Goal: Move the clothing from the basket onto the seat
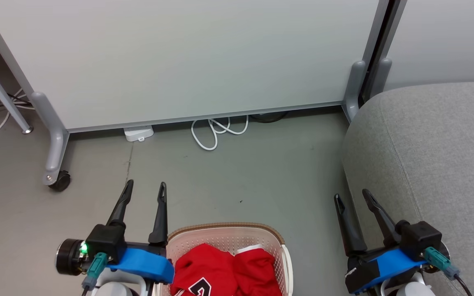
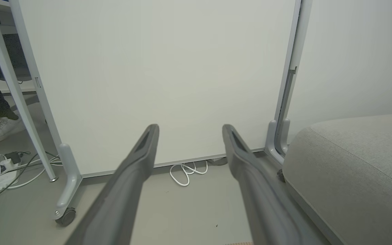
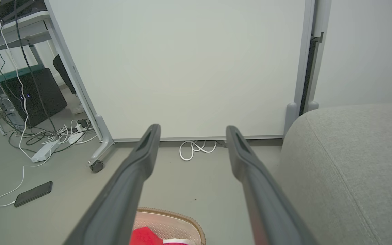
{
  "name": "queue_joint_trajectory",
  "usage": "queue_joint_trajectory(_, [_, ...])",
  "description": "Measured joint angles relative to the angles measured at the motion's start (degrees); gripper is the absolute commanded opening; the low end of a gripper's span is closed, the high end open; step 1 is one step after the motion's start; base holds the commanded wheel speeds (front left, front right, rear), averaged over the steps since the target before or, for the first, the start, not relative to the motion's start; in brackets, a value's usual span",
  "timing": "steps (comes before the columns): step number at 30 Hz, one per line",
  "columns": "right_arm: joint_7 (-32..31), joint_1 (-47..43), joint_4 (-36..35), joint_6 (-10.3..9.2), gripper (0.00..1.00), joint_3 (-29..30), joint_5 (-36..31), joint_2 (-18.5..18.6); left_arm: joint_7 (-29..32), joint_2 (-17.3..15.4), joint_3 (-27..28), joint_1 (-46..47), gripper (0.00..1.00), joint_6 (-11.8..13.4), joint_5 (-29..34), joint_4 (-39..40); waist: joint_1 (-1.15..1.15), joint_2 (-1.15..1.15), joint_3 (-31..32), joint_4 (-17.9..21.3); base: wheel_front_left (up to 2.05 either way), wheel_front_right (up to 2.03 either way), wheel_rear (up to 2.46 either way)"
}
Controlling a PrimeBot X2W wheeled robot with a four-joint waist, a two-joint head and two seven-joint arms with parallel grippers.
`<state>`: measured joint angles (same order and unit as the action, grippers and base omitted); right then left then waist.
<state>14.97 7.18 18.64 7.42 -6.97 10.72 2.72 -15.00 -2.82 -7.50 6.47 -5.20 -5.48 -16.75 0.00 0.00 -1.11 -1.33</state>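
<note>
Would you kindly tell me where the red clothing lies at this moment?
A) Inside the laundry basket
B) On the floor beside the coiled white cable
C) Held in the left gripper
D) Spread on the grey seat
A: the red clothing lies bunched inside the cream laundry basket, while the left gripper and the right gripper are both open and hold nothing.

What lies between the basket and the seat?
Bare grey floor separates the basket from the seat in the head view; the right gripper hovers open beside the seat's edge.
</note>
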Motion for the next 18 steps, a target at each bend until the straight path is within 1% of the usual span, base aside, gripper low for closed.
queue_joint_trajectory(10, [0.0,2.2,-1.0,0.00,1.00,1.0,-0.9,0.0,0.0,-0.3,-3.5,5.3,1.00,-1.6,1.3,-4.4,0.00,0.00,-3.1,1.4,0.00,0.00,0.00])
queue_joint_trajectory(18, [0.1,5.9,-2.4,0.00,1.00,1.1,-1.2,0.1,-0.1,-2.4,-7.9,11.1,1.00,-2.1,1.6,-9.8,0.00,0.00,-8.7,3.8,0.00,0.00,0.00])
